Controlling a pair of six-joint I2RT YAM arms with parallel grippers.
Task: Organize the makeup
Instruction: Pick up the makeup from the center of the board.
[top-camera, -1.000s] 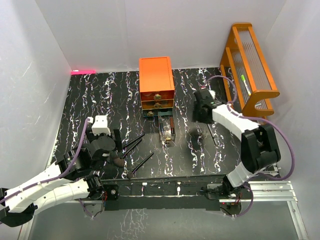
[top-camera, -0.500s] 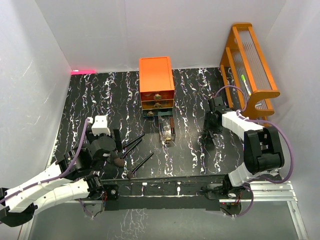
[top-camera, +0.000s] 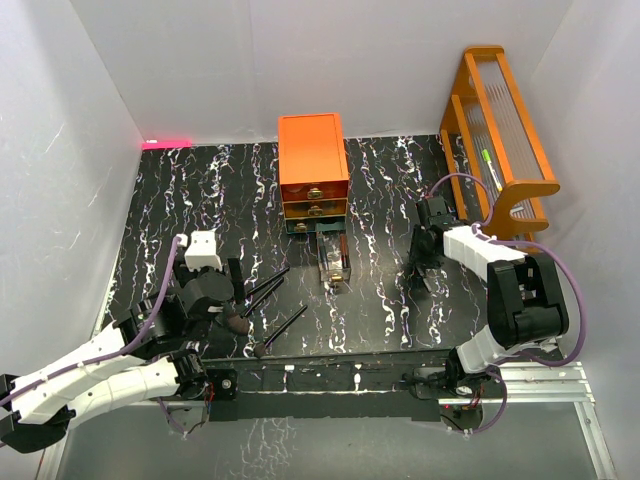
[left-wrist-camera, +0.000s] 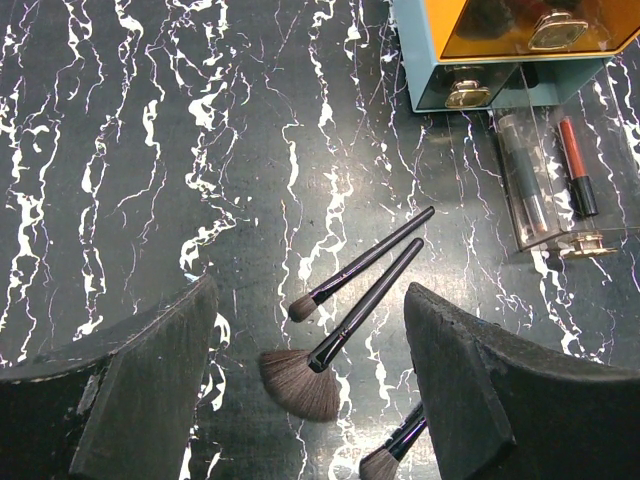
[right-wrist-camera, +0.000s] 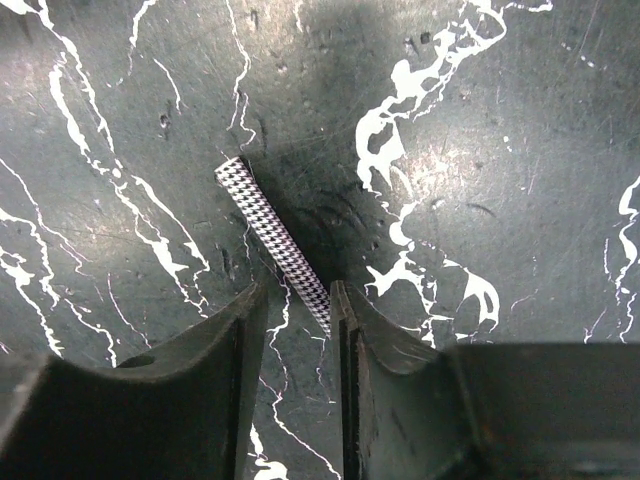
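A pickup looks close: the jaws of your right gripper (right-wrist-camera: 295, 290) have narrowed around the near end of a slim black-and-white houndstooth stick (right-wrist-camera: 268, 222). It lies flat on the black marbled table (right-wrist-camera: 500, 150), and the arm has dropped from beside the orange wooden rack (top-camera: 500, 130). Whether the jaws pinch it yet cannot be told; your left gripper (left-wrist-camera: 310, 300) hangs wide open, empty, above long black brushes (left-wrist-camera: 370, 298).

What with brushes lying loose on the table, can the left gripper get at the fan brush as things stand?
Probably yes: the left gripper hangs open above the fan brush, nothing covers it, though a thinner brush lies close alongside its handle.
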